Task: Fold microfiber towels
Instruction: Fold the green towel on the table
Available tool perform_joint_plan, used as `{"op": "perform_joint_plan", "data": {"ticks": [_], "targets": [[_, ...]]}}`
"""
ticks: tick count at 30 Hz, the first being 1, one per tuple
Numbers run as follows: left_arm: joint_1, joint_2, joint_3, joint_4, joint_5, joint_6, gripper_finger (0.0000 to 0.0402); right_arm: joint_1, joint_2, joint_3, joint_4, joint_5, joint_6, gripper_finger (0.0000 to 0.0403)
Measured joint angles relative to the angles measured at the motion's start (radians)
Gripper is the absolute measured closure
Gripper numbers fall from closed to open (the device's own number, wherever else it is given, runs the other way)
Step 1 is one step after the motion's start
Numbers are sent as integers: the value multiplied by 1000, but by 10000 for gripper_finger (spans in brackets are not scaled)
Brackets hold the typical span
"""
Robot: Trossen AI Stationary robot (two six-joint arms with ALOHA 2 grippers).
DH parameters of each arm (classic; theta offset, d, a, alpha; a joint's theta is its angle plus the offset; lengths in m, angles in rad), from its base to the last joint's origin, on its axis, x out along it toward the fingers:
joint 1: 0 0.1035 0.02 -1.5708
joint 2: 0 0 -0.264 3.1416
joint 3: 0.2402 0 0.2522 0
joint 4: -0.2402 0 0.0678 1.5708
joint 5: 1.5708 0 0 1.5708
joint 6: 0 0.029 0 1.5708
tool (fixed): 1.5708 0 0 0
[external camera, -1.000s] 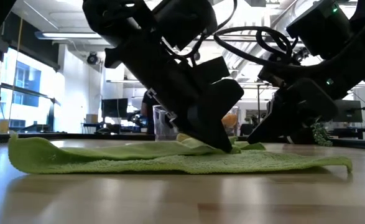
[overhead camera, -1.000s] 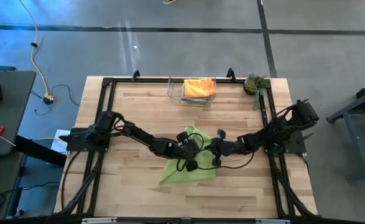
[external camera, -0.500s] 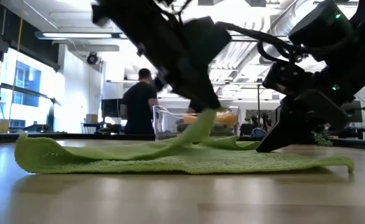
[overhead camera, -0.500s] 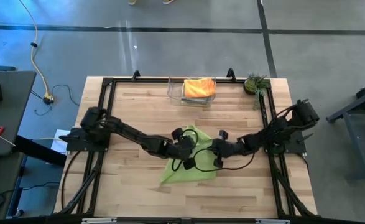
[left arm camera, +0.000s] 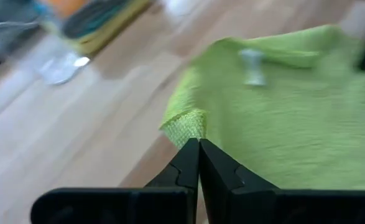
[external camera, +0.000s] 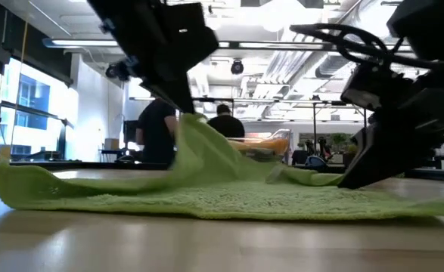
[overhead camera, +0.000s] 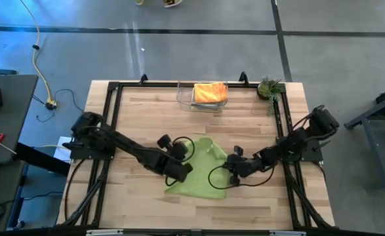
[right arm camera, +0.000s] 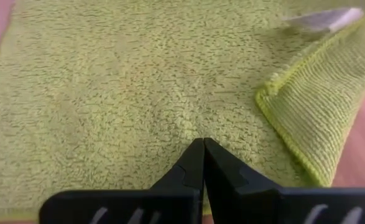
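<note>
Your left gripper [left arm camera: 199,152] is pinched on a corner of the soft, limp lime-green microfiber towel [overhead camera: 202,174] mid-table, lifting it, while the closed right gripper [right arm camera: 203,152] pins the opposite edge, so hold corners because it sags.

Lime green towel [overhead camera: 202,172] on a pale wood table [overhead camera: 133,111]; orange towel [overhead camera: 210,91] in a clear bin [overhead camera: 185,98]; black arms.
</note>
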Motion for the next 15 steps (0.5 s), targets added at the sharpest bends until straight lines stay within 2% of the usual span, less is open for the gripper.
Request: {"op": "perform_joint_plan", "data": {"ticks": [4, 7, 15], "targets": [[-16, -26, 0, -136, -59, -100, 401, 32, 0, 0, -4, -1, 25, 403], [-7, -30, -3, -169, -85, -108, 402, 43, 1, 0, -3, 5, 24, 403], [114, -18, -146, -1, -85, -21, 402, 43, 2, -1, 0, 14, 18, 403]]}}
